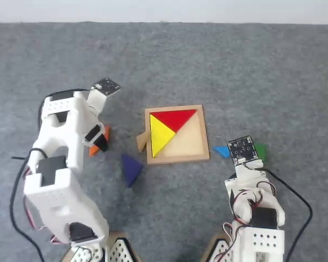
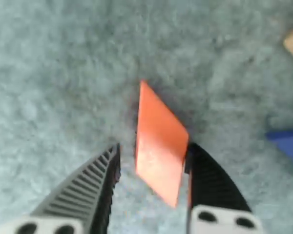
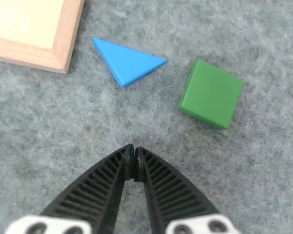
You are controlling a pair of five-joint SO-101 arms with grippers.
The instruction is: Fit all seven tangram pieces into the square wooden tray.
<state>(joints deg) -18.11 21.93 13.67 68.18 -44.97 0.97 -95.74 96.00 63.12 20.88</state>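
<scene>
The left gripper (image 2: 151, 168) stands part open astride the orange parallelogram (image 2: 158, 146), which lies on the grey carpet (image 2: 49, 73). Its black finger (image 2: 205, 175) touches one edge, and its grey finger (image 2: 95, 180) sits just off the other. The right gripper (image 3: 135, 158) is closed tip to tip on nothing. Just ahead of it lie a light blue triangle (image 3: 127, 63) and a green square (image 3: 211, 92), with a corner of the wooden tray (image 3: 68, 41) beyond. The high view adds a red triangle (image 1: 175, 117) and a yellow triangle (image 1: 160, 135) seated in the tray, with a dark blue triangle (image 1: 132, 169) and a tan piece (image 1: 141, 141) between the tray and the left gripper.

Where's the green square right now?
In the high view, the green square lies right of the wooden tray, beside the light blue triangle and just ahead of the right hand.
</scene>
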